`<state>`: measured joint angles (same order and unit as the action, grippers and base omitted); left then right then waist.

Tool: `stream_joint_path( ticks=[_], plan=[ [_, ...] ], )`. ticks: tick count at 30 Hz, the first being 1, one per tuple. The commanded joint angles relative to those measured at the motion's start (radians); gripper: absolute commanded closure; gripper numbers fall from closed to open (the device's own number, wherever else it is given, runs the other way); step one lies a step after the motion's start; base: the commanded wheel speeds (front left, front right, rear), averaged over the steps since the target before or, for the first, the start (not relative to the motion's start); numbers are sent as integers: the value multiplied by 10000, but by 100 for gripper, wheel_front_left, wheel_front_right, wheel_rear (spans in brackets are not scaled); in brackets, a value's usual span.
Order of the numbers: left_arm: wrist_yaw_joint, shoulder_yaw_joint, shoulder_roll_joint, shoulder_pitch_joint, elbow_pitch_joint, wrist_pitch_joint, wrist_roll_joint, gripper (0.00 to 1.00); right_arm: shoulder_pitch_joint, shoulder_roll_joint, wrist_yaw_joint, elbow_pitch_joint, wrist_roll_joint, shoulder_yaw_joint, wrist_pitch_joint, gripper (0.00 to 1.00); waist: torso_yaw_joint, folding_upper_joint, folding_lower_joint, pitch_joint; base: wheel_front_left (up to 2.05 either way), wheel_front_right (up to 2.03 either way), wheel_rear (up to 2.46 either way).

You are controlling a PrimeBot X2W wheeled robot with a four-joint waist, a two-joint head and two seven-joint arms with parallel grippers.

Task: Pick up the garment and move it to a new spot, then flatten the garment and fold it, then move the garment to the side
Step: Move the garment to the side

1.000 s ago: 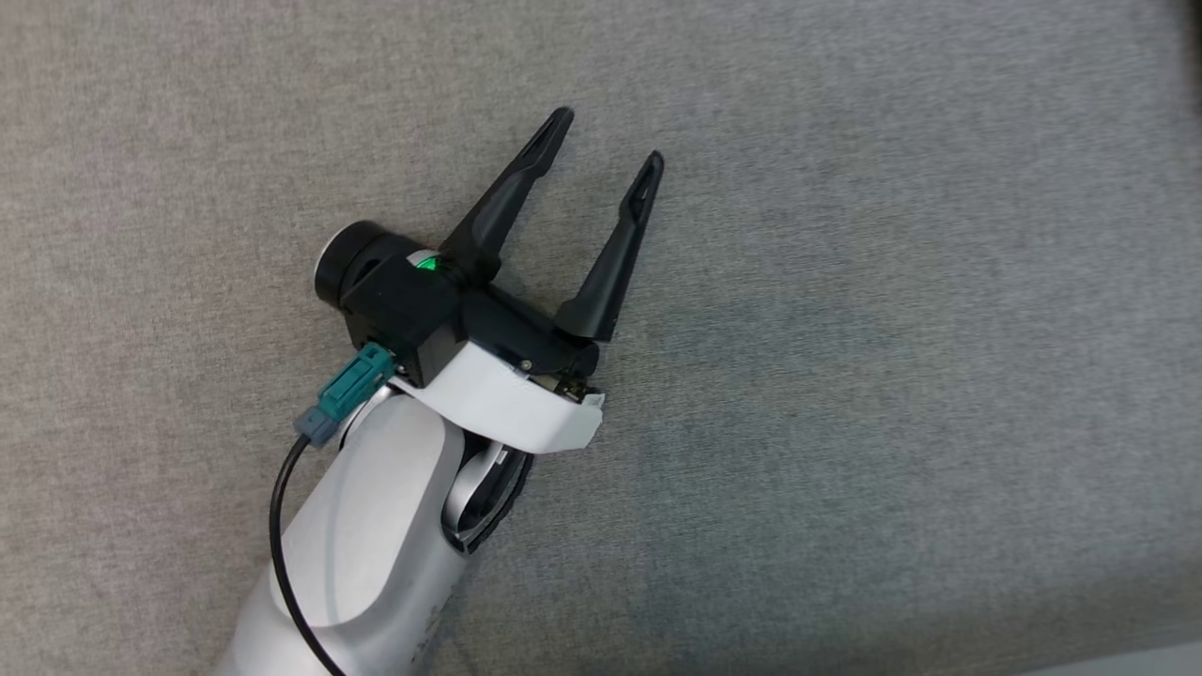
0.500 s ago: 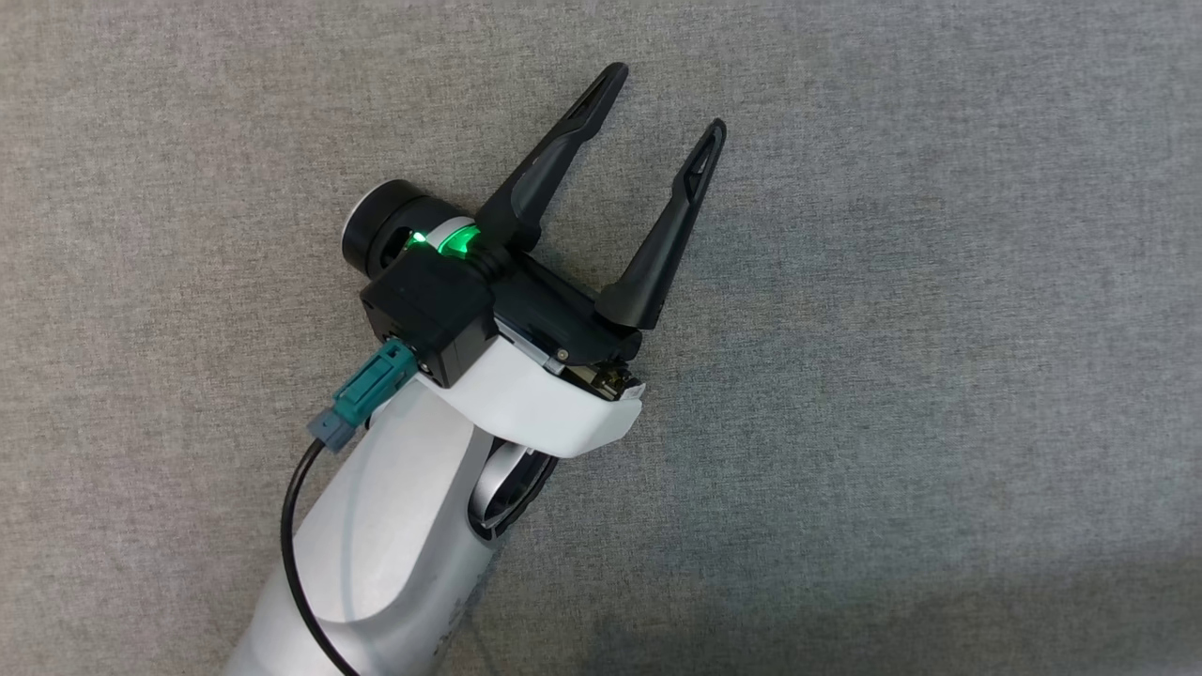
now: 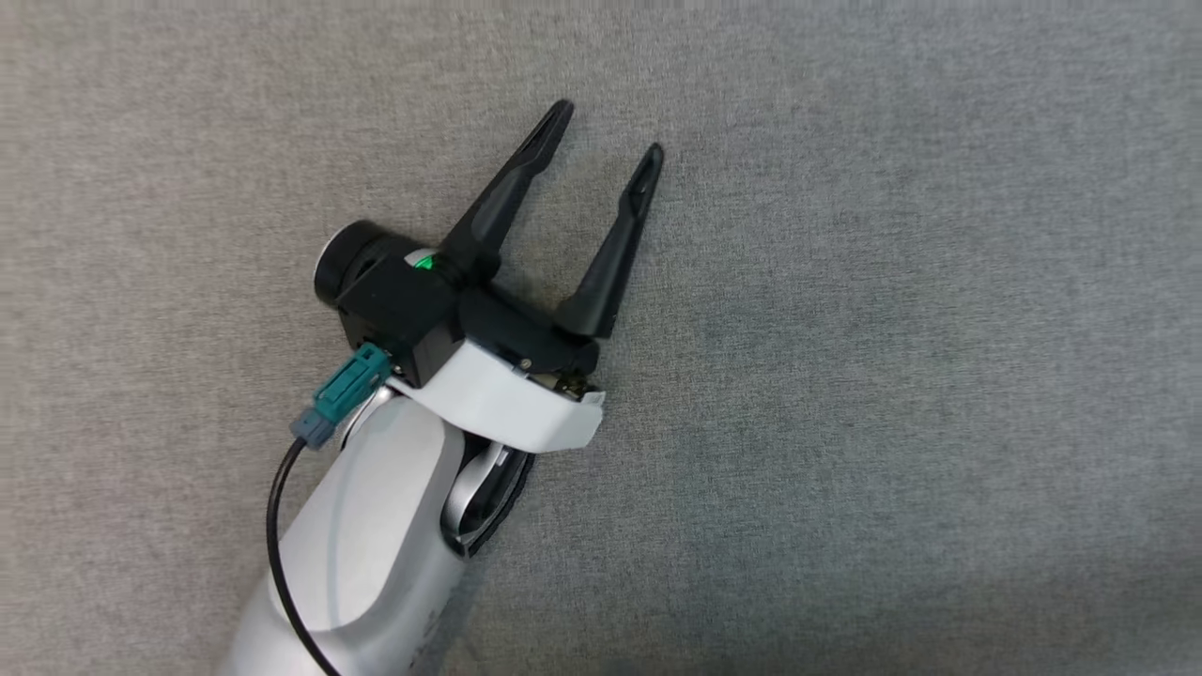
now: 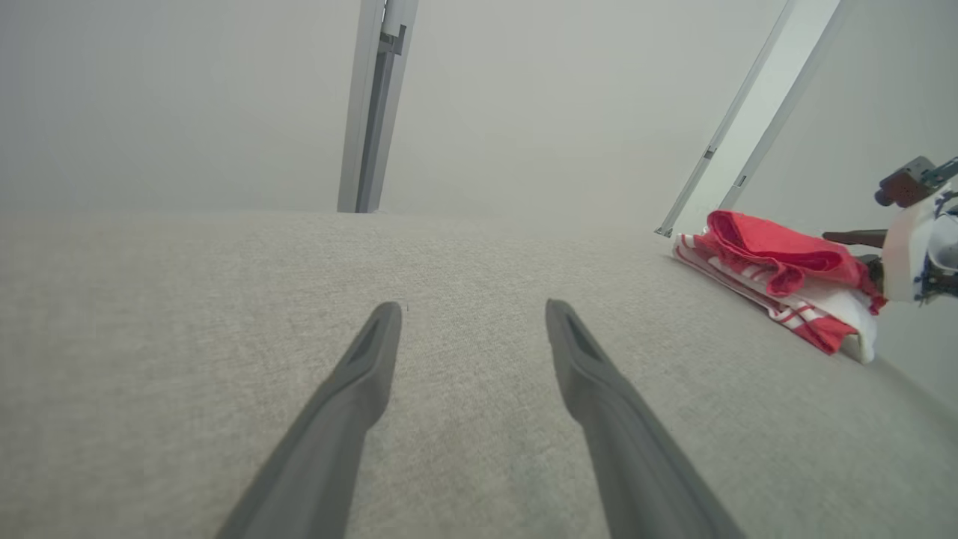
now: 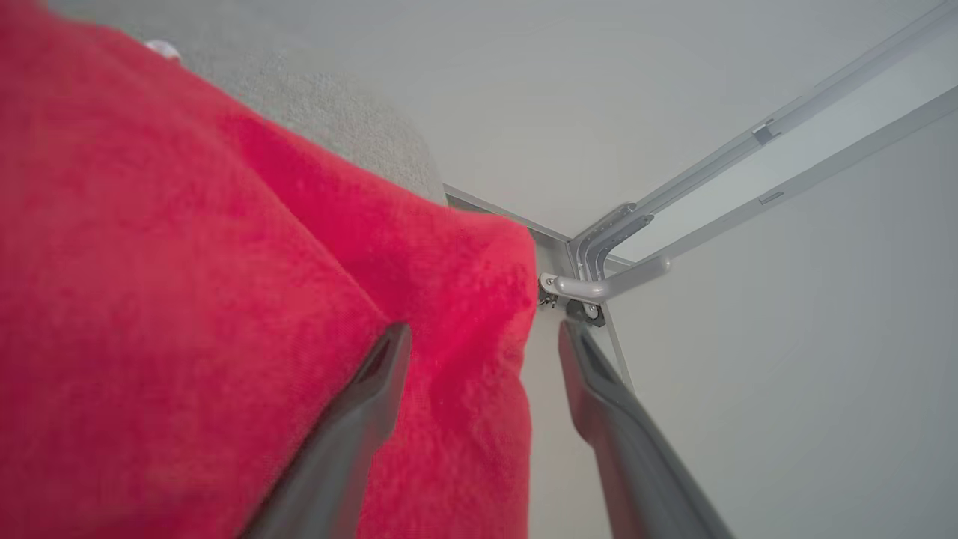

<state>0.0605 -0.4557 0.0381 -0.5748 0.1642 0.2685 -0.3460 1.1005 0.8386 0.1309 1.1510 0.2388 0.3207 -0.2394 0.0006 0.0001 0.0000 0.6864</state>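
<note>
Work surface point(image 3: 892, 329) grey woven cloth, matt, slightly rough. Garment point(image 5: 187, 299) fuzzy red cloth. Left gripper point(image 3: 608, 131) matt black plastic; forearm point(image 3: 376, 526) glossy pale plastic, lower left.

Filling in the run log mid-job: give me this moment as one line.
left gripper: open, over grey surface | right gripper: open, at garment | garment: folded, near surface edge

The left hand point(image 3: 608, 130) has two long black tapered fingers point(image 3: 498, 202) on a black block point(image 3: 399, 305), green light point(image 3: 425, 263); teal plug point(image 3: 343, 390), black cable point(image 3: 277, 554), glossy white forearm point(image 3: 366, 545).
</note>
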Motion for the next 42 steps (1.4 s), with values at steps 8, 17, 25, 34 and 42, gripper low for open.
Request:
stream_joint_path(
  ticks=[8, 17, 25, 34, 42],
  plan=[
    [-104, 326, 149, 1023, 156, -51, -390, 0, -272, -539, -7, -808, 88, 595, -251, 0, 90, -1, 0, -1946, 0, 0, 0],
    [1, 1371, 154, 2332, 29, -52, -274, 0, -868, -604, -7, -1187, 592, 1545, 19, 0, 38, -1, 0, -3581, 0, 0, 0],
    [56, 2062, 157, 3011, -69, -51, -255, 0, -1129, -699, -7, -1816, 1195, 1748, -167, 0, -47, -1, 0, -4214, 0, 0, 0],
    [91, 3033, 154, 3866, -338, -51, -246, 0, -2581, -1363, -5, -4596, 1681, 997, -258, 0, -107, -1, 0, -5295, 0, 0, 0],
    [87, 3587, 155, 4577, -523, -52, -261, 0, -5312, -2820, -5, -7601, 943, -908, -261, 0, 8, -1, 0, -5980, 0, 0, 0]
  ],
)
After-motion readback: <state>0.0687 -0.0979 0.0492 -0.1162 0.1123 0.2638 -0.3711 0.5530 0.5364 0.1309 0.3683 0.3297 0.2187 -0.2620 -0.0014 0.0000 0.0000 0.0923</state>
